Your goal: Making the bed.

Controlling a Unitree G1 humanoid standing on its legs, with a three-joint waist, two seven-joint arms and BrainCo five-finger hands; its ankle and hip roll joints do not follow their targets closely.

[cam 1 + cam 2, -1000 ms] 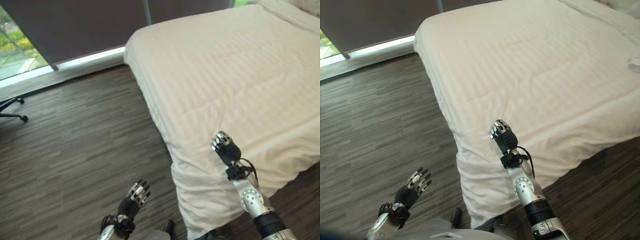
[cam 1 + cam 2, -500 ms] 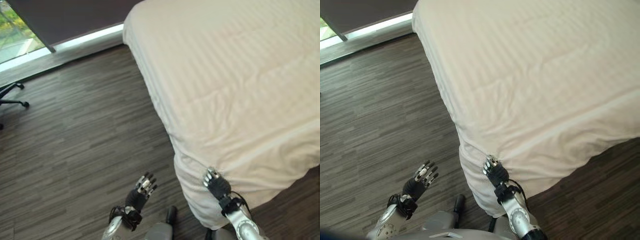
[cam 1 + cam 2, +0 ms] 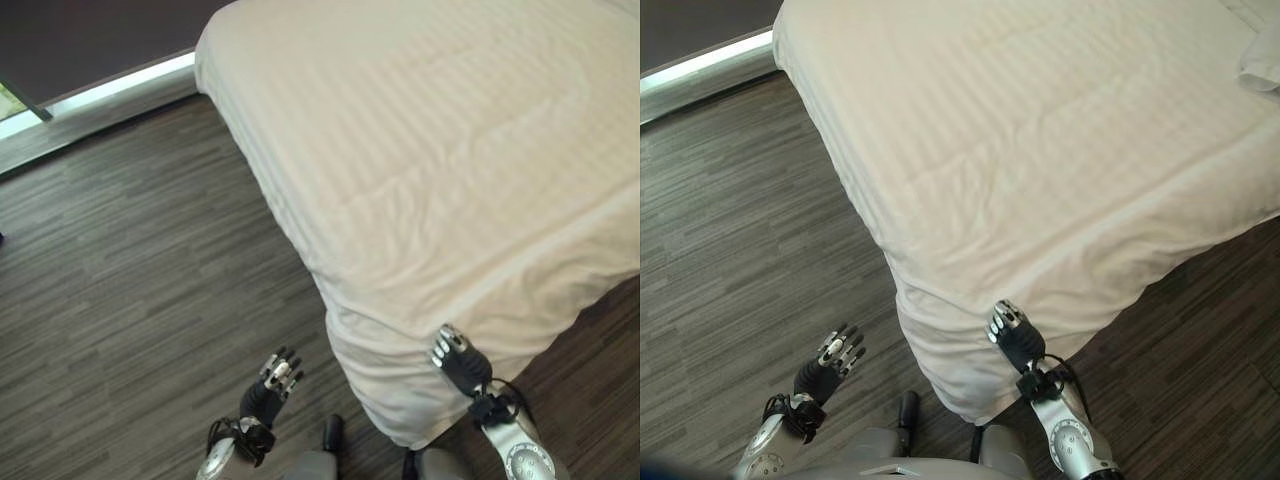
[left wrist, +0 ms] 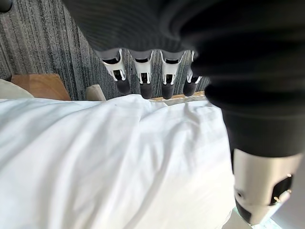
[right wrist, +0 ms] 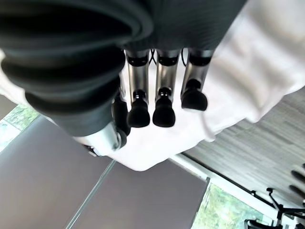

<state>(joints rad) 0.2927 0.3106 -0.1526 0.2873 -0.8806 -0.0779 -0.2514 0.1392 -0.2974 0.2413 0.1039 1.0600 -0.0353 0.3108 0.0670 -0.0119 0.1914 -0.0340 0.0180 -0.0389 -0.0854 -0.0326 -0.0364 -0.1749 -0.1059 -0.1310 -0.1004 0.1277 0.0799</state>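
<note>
A: What's moved?
B: The right hand (image 3: 458, 358) has moved down at the duvet's (image 3: 450, 160) near corner, fingers nearly closed, likely pinching it.
A: The left hand (image 3: 275, 378)?
B: Over the wood floor (image 3: 130, 280), fingers relaxed, empty. The duvet covers the bed beyond.

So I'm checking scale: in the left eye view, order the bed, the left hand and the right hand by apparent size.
1. bed, by far largest.
2. right hand and left hand: look alike, no ranking.

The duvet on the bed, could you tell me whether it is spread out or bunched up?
Spread out. The duvet lies flat across the mattress top with only light creases, and its edge drapes over the near corner toward the floor.
</note>
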